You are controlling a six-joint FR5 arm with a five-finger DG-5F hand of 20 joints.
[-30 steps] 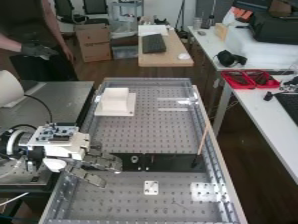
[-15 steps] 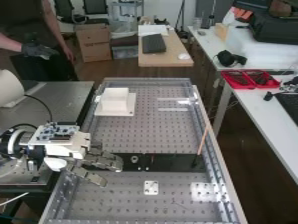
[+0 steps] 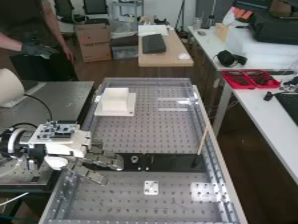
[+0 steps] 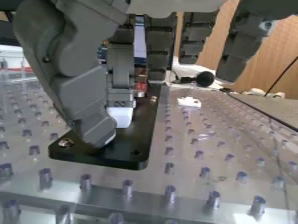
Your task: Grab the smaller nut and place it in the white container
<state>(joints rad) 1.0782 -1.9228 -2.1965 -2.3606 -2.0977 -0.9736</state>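
in the high view the hand (image 3: 100,161) reaches in at the perforated tray's (image 3: 169,135) nine o'clock side, fingers loosely extended and grasping nothing, above that end of the black strip (image 3: 173,162). a ring-like metal piece (image 3: 134,159) lies on the strip just past the fingertips towards three o'clock, and the wrist view shows a shiny piece (image 4: 66,143) beside the thumb; which is the smaller nut i cannot tell. the white container (image 3: 115,102) sits at eleven o'clock.
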